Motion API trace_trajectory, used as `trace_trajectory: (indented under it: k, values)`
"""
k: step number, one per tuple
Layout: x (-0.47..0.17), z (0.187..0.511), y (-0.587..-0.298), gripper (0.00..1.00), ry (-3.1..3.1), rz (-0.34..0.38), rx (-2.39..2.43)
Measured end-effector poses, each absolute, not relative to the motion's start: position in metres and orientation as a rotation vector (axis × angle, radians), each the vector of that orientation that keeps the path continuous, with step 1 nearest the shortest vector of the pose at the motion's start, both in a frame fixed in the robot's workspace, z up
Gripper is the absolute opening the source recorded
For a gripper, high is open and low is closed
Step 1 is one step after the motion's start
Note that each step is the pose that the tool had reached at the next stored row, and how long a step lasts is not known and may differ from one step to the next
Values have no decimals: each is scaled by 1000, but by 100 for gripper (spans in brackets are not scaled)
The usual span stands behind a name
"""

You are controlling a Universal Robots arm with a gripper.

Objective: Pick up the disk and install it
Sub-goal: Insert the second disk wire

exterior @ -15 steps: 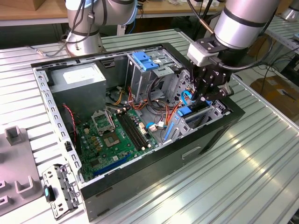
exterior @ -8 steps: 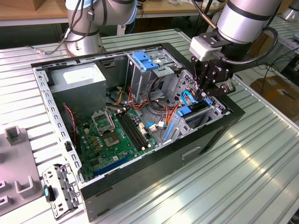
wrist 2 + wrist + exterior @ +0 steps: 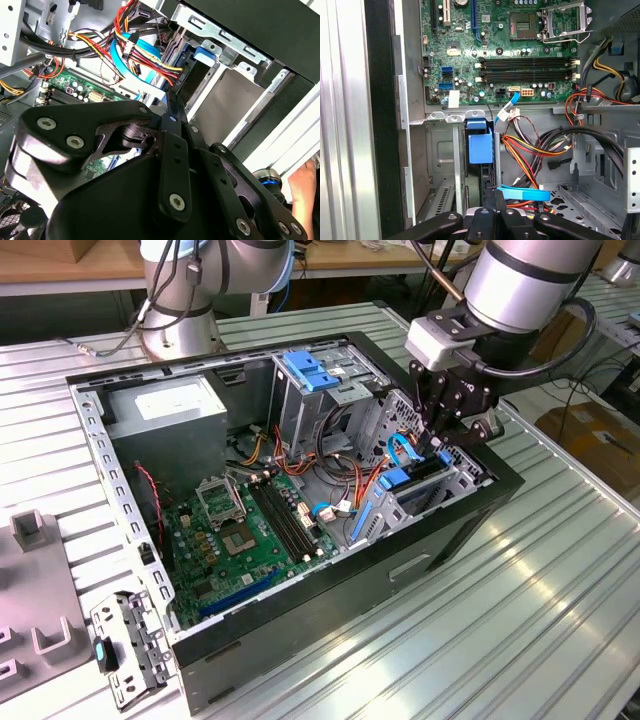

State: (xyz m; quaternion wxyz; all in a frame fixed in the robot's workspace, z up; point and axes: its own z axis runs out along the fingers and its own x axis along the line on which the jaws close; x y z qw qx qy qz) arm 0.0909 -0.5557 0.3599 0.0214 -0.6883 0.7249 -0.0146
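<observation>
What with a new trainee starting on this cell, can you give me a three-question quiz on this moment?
1. True or false: the gripper hangs over the processor socket.
2. The handle on the tall metal cage is: A red, B blue, C green.
3. Fill in: the green board on the floor of the case is the ____.

Key:
1. False; it is at the drive bay, at the exterior view's right end of the case.
2. B.
3. Motherboard.
</observation>
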Motion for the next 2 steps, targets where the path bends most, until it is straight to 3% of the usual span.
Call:
trace_trajectory:
  k: [2]
  values:
    - [91,360,-556,11,2247,-45,-2133]
